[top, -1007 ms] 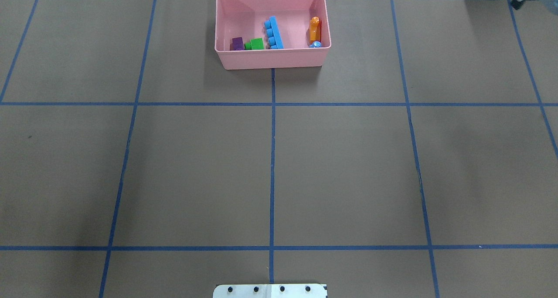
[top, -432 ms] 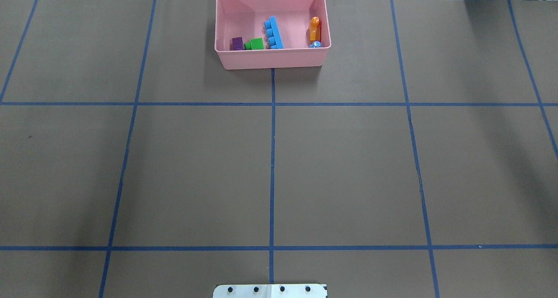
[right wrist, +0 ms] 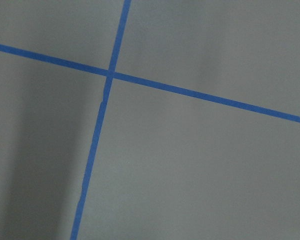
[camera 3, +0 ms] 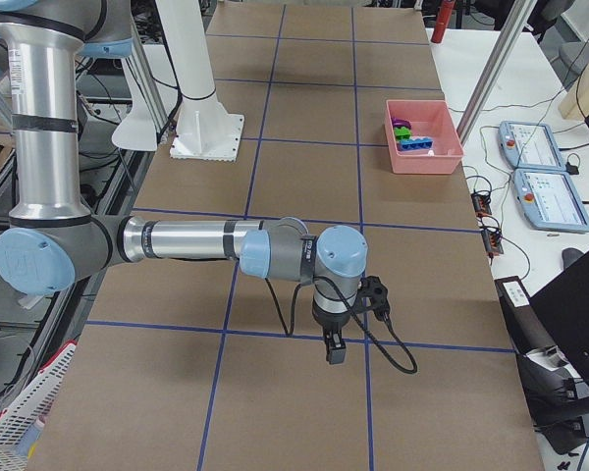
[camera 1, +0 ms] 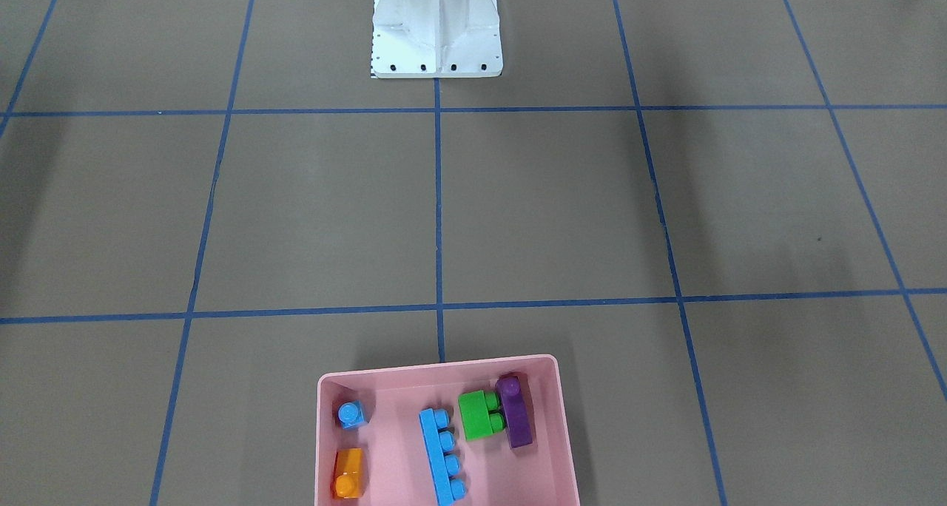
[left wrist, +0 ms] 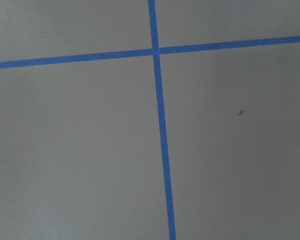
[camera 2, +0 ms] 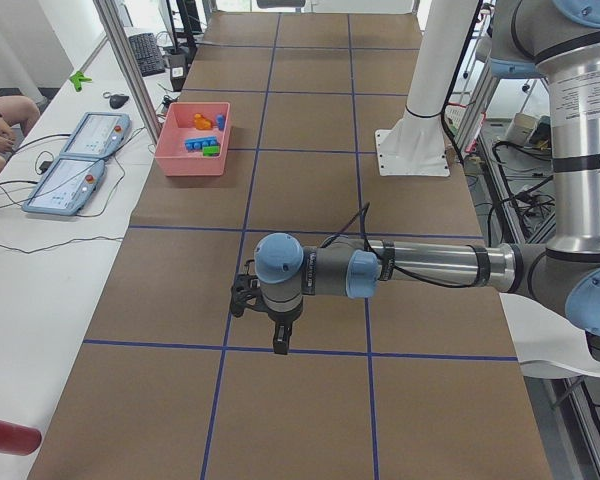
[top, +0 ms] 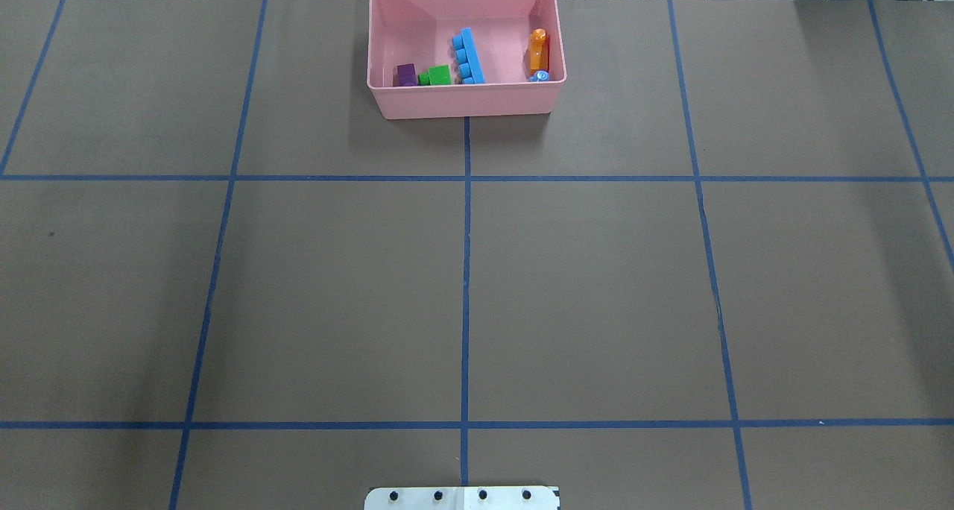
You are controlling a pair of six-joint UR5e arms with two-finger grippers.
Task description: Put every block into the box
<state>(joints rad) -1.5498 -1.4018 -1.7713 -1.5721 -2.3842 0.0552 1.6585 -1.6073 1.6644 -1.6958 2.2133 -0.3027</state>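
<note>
You find the left hand hanging high over the bench. It points straight down, close to one of the blue tape lines. Only the side view catches it, so you cannot tell whether its fingers are released or clenched.

At the far edge of the bench, on the centre line, sits the pink box, and all five bricks lie inside it. In the overhead view, from the left, the purple brick comes first, with the green brick right against it. The long blue brick lies aslant in the middle. The orange brick is by the right wall, with the tiny blue brick just beside it in the near right corner.

The right hand likewise hangs over the bench, pointing down, well apart from the box. Here too you cannot tell its state.
</note>
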